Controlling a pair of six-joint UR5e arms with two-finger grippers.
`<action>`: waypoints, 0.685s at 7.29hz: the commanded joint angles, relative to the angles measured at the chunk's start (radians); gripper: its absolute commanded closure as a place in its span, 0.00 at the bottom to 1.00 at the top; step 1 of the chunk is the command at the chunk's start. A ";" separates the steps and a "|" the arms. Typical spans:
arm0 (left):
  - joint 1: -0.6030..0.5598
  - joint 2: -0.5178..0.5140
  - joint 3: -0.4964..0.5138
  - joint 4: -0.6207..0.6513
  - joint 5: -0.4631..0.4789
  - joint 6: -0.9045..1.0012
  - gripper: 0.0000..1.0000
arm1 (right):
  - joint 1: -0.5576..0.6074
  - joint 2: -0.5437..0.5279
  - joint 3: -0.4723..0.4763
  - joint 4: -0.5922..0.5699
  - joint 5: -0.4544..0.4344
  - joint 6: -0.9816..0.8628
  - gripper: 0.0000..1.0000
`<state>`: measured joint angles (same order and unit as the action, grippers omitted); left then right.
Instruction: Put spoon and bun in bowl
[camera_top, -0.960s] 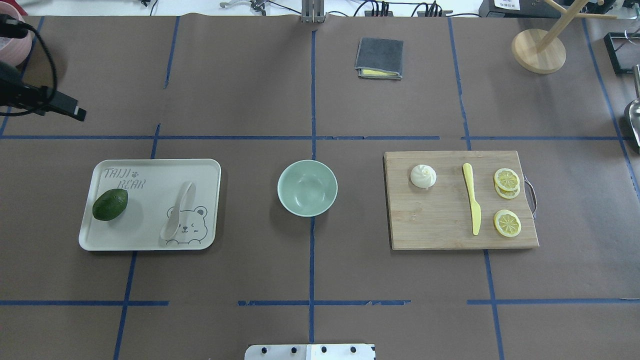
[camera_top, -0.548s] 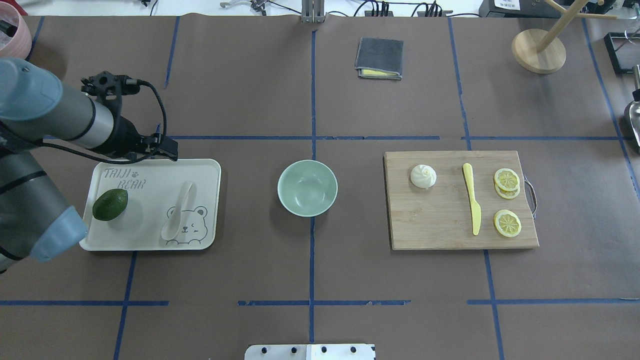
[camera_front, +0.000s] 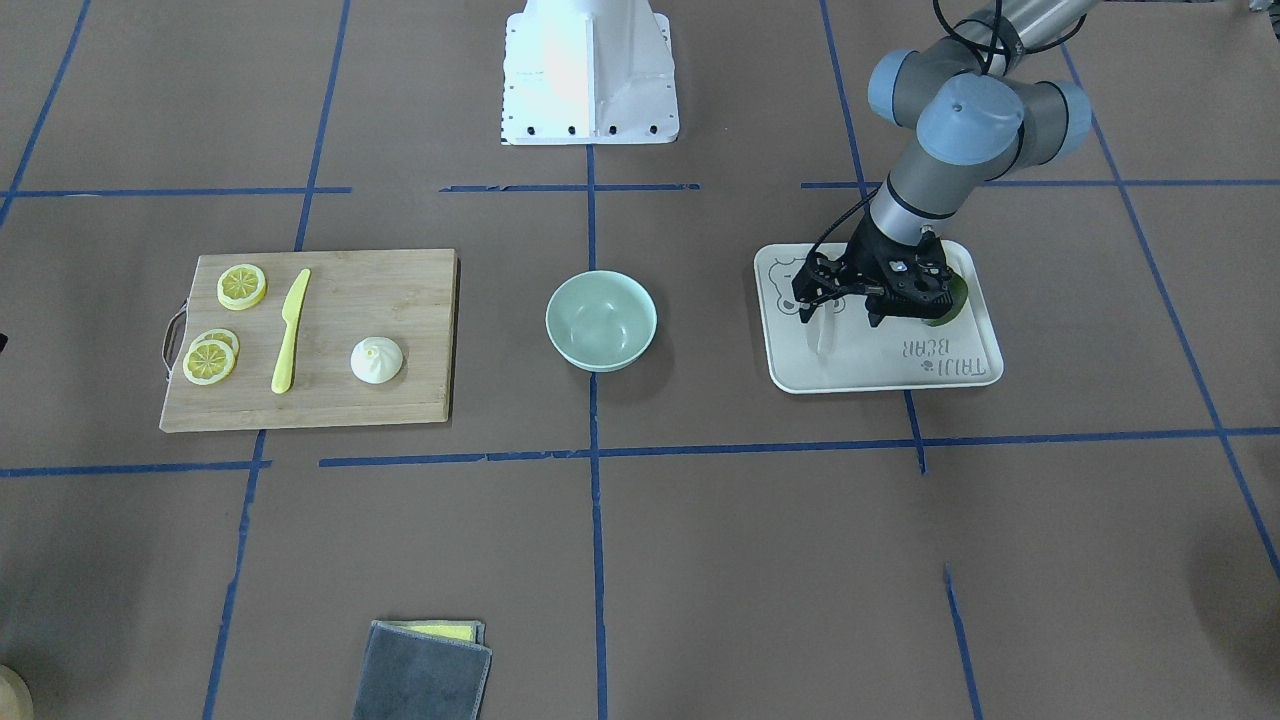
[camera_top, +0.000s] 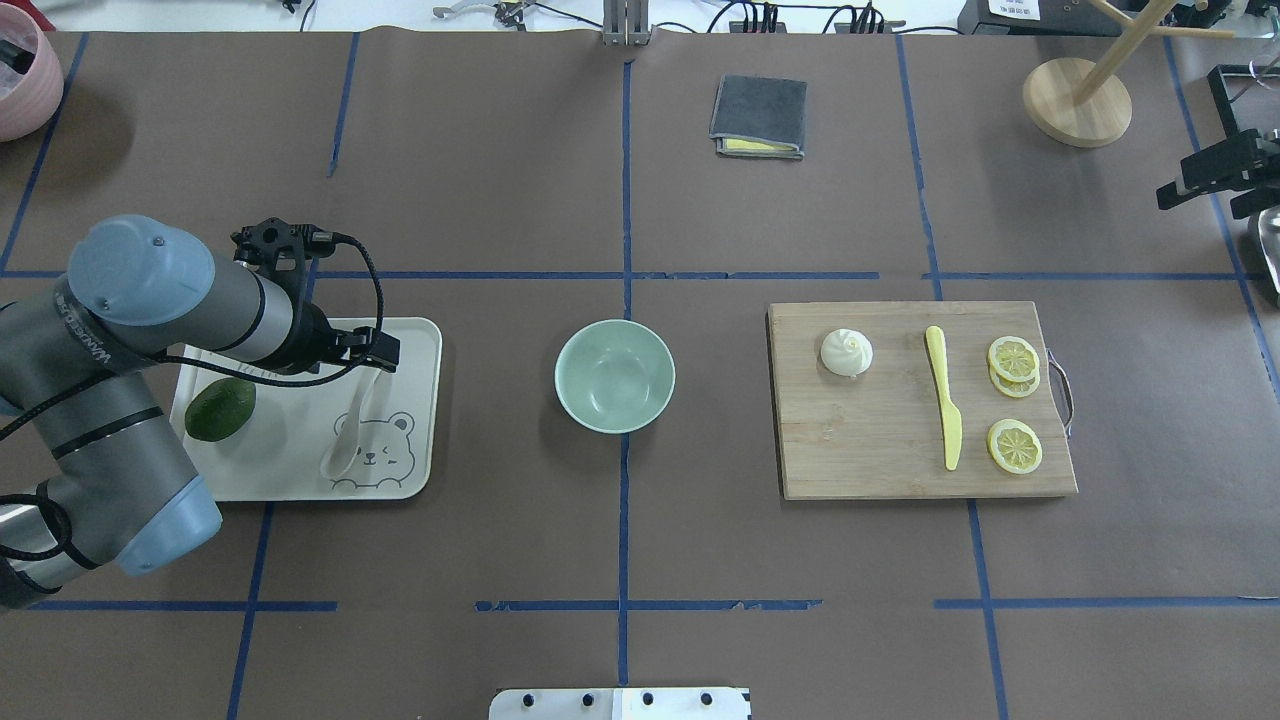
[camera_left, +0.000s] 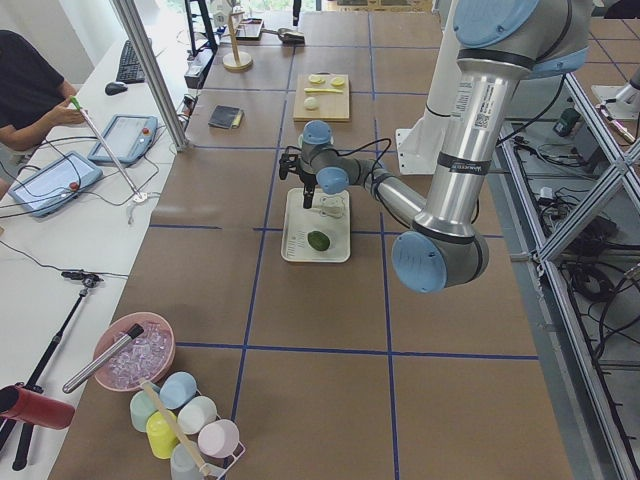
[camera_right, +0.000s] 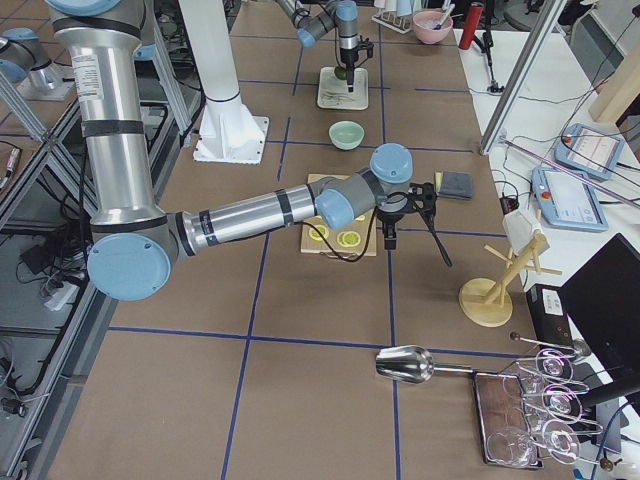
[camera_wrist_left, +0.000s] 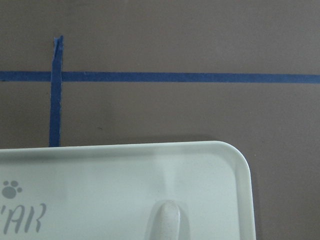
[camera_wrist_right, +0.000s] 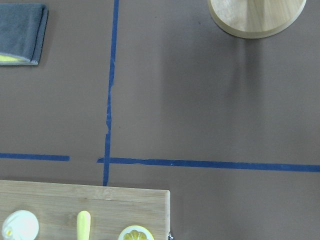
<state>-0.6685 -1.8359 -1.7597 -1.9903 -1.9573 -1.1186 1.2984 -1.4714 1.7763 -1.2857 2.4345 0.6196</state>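
Observation:
The off-white spoon (camera_top: 352, 425) lies on the white bear tray (camera_top: 290, 455), scoop toward the robot. My left gripper (camera_top: 376, 353) hangs over the far end of its handle, open and empty. In the front view the left gripper (camera_front: 838, 318) has its fingers spread on either side of the handle (camera_front: 822, 342). The left wrist view shows the handle tip (camera_wrist_left: 167, 220). The mint bowl (camera_top: 614, 380) stands empty at mid-table. The white bun (camera_top: 846, 352) sits on the wooden cutting board (camera_top: 870, 440). My right gripper (camera_top: 1212, 178) looks open and empty at the right edge, far from the bun.
A dark green avocado (camera_top: 220, 408) lies on the tray under my left arm. A yellow knife (camera_top: 942, 400) and lemon slices (camera_top: 1014, 445) share the board. A grey cloth (camera_top: 758, 115), a wooden stand (camera_top: 1077, 100) and a metal scoop (camera_top: 1268, 235) lie farther off.
My left arm has swung in from the far left to the tray and now hangs over the spoon handle. My right gripper has come into view at the right edge.

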 joint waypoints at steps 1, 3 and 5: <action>0.027 0.003 0.011 -0.004 0.003 -0.001 0.06 | -0.060 -0.004 0.050 0.000 -0.011 0.096 0.00; 0.041 0.001 0.026 -0.004 0.038 -0.003 0.09 | -0.176 0.000 0.113 0.002 -0.108 0.222 0.00; 0.047 0.001 0.026 -0.002 0.043 -0.003 0.13 | -0.231 0.008 0.124 0.000 -0.133 0.246 0.00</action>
<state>-0.6263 -1.8346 -1.7346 -1.9938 -1.9193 -1.1213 1.1022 -1.4667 1.8910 -1.2843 2.3220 0.8466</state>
